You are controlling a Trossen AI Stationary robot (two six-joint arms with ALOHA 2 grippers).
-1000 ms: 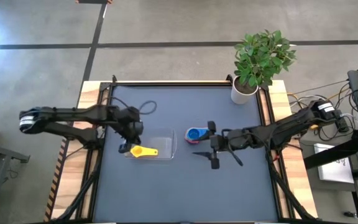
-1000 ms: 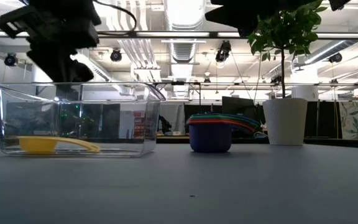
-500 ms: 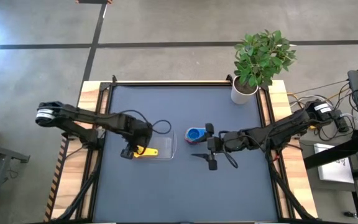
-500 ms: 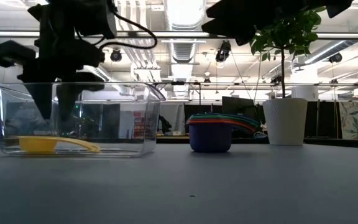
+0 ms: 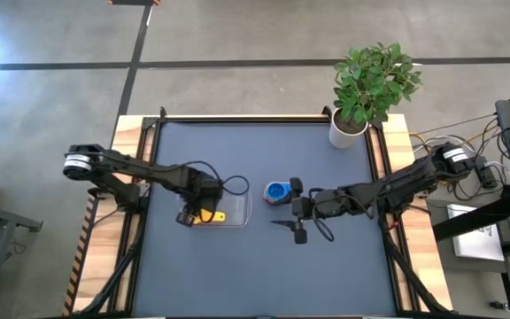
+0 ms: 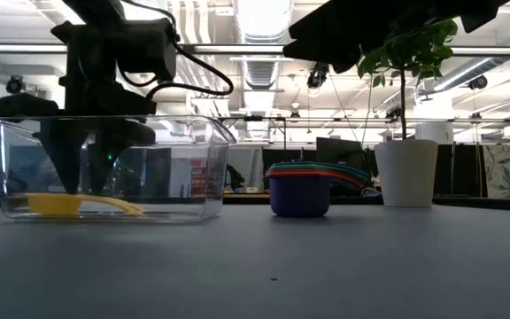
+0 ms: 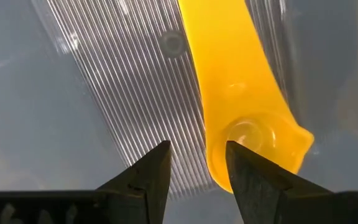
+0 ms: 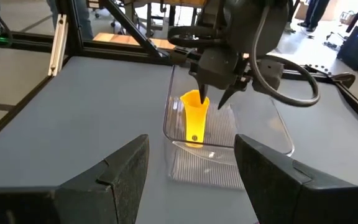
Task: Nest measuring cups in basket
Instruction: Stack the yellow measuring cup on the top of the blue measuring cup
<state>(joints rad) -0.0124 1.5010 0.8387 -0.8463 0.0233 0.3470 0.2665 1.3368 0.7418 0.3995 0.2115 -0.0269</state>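
Note:
The yellow measuring cup [image 5: 212, 215] lies flat on the floor of the clear basket [image 5: 243, 209], bowl toward the table's left, handle toward the right. My left gripper [image 5: 195, 213] reaches down into the basket [image 6: 211, 168], open by a narrow gap, fingertips just above the cup's bowl [image 7: 253, 138]. The other cups stand nested in a stack [image 5: 278, 191] on the table right of the basket, blue outermost [image 6: 299, 197]. My right gripper [image 5: 296, 213] hangs half open beside the stack's right side, touching nothing. My left gripper [image 7: 197, 168] points down over the bowl end [image 7: 253, 138] of the yellow cup, one finger [image 7: 244, 168] in front of the bowl's rim. Whether it touches the cup, I cannot tell. The cup lies flat on the basket floor [image 7: 117, 93].
A white pot with a green plant [image 5: 347, 131] stands at the table's far right corner [image 6: 407, 173]. The dark table top is bare toward its near edge [image 5: 255, 275].
My left gripper has moved down, from above the basket's rim into the basket, ending over the yellow cup's bowl. The cup has stayed where it lay. My right gripper has drifted slightly toward the table's left, nearer the stack.

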